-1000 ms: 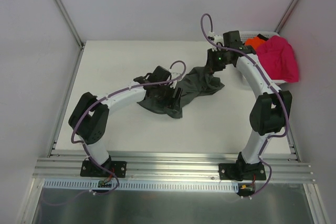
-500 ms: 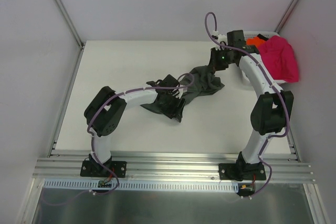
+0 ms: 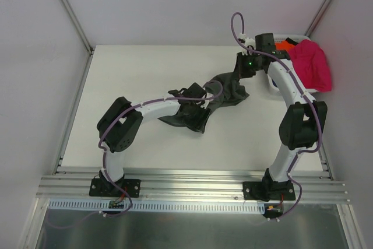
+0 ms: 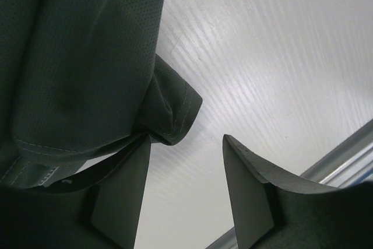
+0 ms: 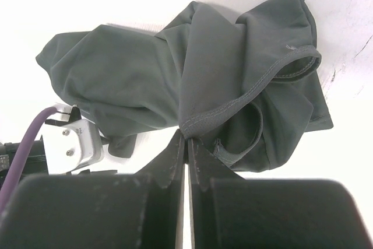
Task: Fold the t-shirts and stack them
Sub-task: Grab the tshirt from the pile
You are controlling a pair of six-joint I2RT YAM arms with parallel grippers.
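1. The dark grey-green t-shirt (image 3: pixel 228 90) is bunched on the bench (image 3: pixel 134 74), right of centre. It runs as a crumpled band between my two arms and is not spread flat.
2. The right pincer (image 3: pixel 238 74) is at the far-right end of that shirt. In its wrist view the fingers (image 5: pixel 169 161) are pressed together on a stitched hem, so it is clamped on the cloth. The cloth falls away from the pinch in loose folds, with white bench showing around it.
3. The left pincer (image 3: pixel 195 104) sits over the near-left end of the same shirt. In its wrist view the jaws stand apart with bare bench between them, and nothing is clamped.
4. A folded hem corner touches the tip of one finger (image 4: pixel 122 193). The bulk of the cloth lies to that finger's outer side.
5. The magenta-pink t-shirt (image 3: pixel 312 65) is heaped over the white basket (image 3: pixel 296 37) at the far right edge of the bench.
6. The orange t-shirt (image 3: pixel 284 45) peeks out just beside the pink one, on its left. Both lie close to the right arm's wrist and well apart from the left pincer.
7. From the overhead view alone I cannot tell whether the orange cloth touches the arm.
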